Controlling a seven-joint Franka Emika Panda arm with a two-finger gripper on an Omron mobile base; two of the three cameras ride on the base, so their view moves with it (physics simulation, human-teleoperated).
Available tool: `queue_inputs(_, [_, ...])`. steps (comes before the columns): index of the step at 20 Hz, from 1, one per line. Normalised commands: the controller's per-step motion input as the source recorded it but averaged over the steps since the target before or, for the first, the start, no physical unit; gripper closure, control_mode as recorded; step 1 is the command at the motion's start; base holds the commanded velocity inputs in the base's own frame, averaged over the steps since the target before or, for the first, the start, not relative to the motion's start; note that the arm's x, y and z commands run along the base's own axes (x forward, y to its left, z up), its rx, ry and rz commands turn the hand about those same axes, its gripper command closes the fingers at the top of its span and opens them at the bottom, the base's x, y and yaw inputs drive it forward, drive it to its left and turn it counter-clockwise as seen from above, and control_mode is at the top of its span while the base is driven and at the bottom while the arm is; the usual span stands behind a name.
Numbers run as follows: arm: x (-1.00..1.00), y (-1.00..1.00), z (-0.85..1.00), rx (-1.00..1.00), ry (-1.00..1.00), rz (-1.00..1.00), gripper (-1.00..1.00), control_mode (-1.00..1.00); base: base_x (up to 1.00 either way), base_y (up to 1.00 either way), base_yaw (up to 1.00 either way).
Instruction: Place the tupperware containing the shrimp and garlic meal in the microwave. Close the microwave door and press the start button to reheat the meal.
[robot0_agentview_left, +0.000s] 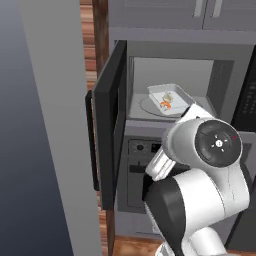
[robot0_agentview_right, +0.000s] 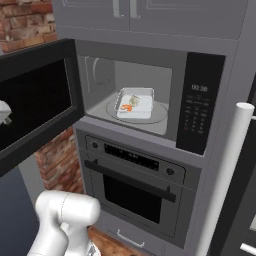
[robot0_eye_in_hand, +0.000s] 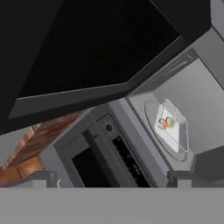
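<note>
The microwave (robot0_agentview_right: 100, 55) stands open, its door (robot0_agentview_left: 112, 125) swung out to the left with the dark window (robot0_eye_in_hand: 87, 43) close above my hand. The clear tupperware (robot0_agentview_left: 170, 100) (robot0_agentview_right: 135, 104) (robot0_eye_in_hand: 173, 124) sits on the round turntable (robot0_agentview_right: 160, 114) inside the pale cavity. In it lie the orange shrimp (robot0_agentview_right: 126, 107) and the whitish garlic (robot0_agentview_right: 134, 100). My gripper (robot0_eye_in_hand: 111, 179) is open and holds nothing, its fingertips (robot0_eye_in_hand: 43, 178) wide apart, low beside the door's inner face and well outside the cavity. The black keypad panel (robot0_agentview_right: 200, 105) is right of the cavity.
An oven (robot0_agentview_right: 135, 185) with a horizontal handle sits directly under the microwave. A tall grey panel (robot0_agentview_left: 50, 125) rises left of the open door, with brick wall (robot0_agentview_right: 55, 155) behind. A white vertical handle (robot0_agentview_right: 230, 165) stands at the right. Cabinets (robot0_agentview_right: 130, 12) hang above.
</note>
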Motion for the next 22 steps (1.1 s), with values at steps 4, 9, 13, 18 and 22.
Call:
queue_inputs(4, [-0.08,0.75,-0.11,-0.27,-0.36,0.0,-1.0,-1.0,0.0,0.0,0.0])
queue_inputs(9, [-0.04,0.77,-0.02,-0.23,-0.3,0.0,-1.0,-1.0,0.0,0.0,0.0])
queue_inputs(13, [-0.06,0.89,0.0,-0.22,-0.06,0.0,-1.0,-1.0,0.0,0.0,0.0])
queue_inputs(18, [0.0,0.96,0.0,-0.22,0.0,0.0,-1.0,-1.0,0.0,0.0,0.0])
queue_inputs(22, [0.0,0.86,0.0,-0.21,0.0,-0.03,-1.0,-1.0,0.0,0.0,0.0])
